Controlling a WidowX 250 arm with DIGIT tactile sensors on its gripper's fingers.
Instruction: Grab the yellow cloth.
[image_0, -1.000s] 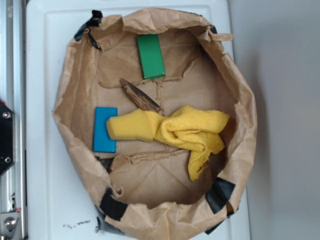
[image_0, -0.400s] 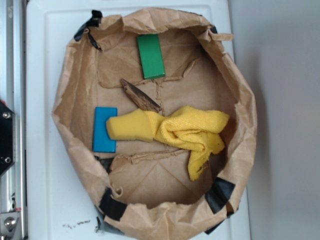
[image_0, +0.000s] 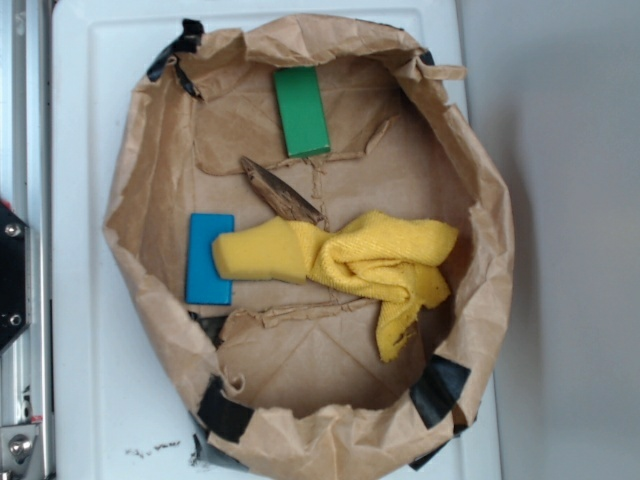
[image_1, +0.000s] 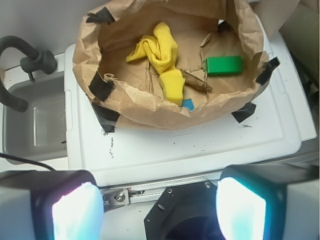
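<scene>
Zero progress so far: gripper (image_1: 160, 200) wide open, empty, well back from bag (image_0: 480, 180). Cloth (image_0: 350, 262) untouched on bag floor, beside blue block (image_0: 209, 258). Still to reach in, pinch.

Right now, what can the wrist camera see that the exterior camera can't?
Only the wrist view shows the two glowing fingers spread wide apart, and a grey sink beside the white table. Only the exterior view shows the whole blue block; the wrist view shows just a corner. Both show the yellow cloth, green block, wood piece and paper bag.
</scene>
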